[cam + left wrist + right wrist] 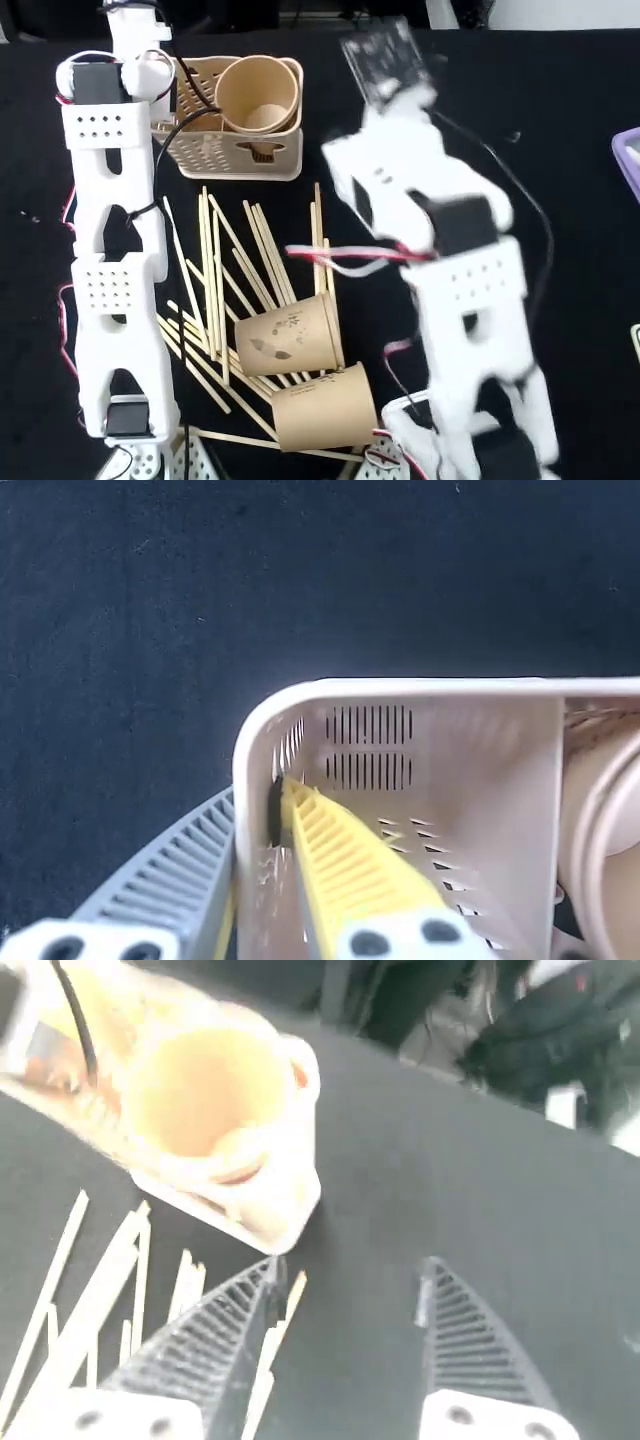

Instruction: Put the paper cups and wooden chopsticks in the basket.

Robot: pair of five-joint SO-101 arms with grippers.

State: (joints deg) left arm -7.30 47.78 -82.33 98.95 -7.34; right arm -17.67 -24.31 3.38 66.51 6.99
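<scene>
A beige slotted basket point(215, 150) stands at the back left with one paper cup point(257, 95) upright inside. Two more paper cups point(290, 337) point(325, 408) lie on their sides near the front, among several scattered wooden chopsticks point(215, 270). My left gripper point(262, 805) is at the basket's left end point(400, 695), shut on its wall, yellow finger inside and grey finger outside. My right gripper point(350, 1280) hangs open over bare black cloth just right of the basket point(270, 1200), with chopsticks point(90, 1300) off to one side. In the high view it is at the back point(385, 55).
A purple container point(628, 160) pokes in at the right edge. The left arm point(110, 280) stretches along the left side of the chopstick pile, and the right arm point(470, 290) stands right of the lying cups. Red and white cables cross near the middle.
</scene>
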